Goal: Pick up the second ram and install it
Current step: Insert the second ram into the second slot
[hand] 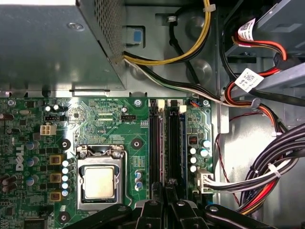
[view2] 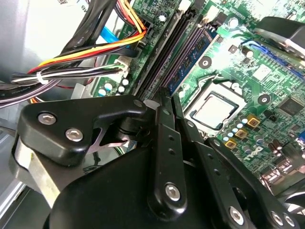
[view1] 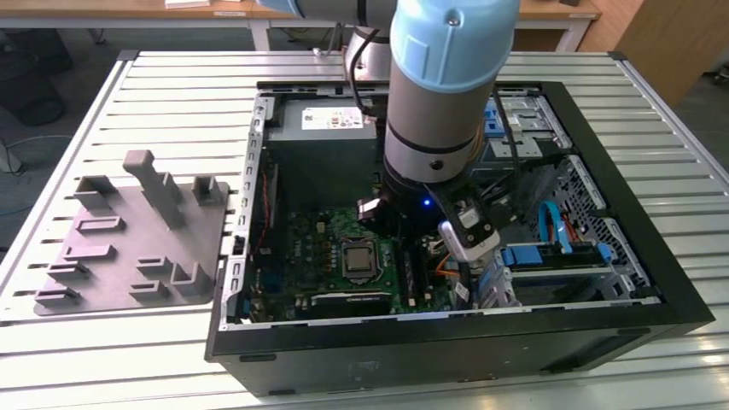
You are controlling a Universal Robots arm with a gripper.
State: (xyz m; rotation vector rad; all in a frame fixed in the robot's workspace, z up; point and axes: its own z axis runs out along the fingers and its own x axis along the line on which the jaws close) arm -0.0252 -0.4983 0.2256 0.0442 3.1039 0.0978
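Observation:
My gripper (view1: 458, 256) reaches down inside the open computer case (view1: 638, 256), over the green motherboard (view1: 307, 248). In both wrist views its black fingers (view2: 164, 102) (hand: 165, 200) are shut together at the near end of the memory slots. A blue ram (view2: 191, 51) with a row of chips stands seated in the slot nearest the processor (view2: 214, 110), and its end lies right at my fingertips. In the first wrist view the same slots (hand: 155, 143) run straight away from the fingers. Whether the fingers touch the stick I cannot tell.
A grey fixture plate (view1: 137, 239) with upright posts lies outside the case on the exterior view's left. Bundled cables (hand: 267, 167) (view2: 71, 62) crowd one side of the slots. The metal power supply box (hand: 47, 43) sits beyond the board, and blue drive brackets (view1: 547, 256) are beside the arm.

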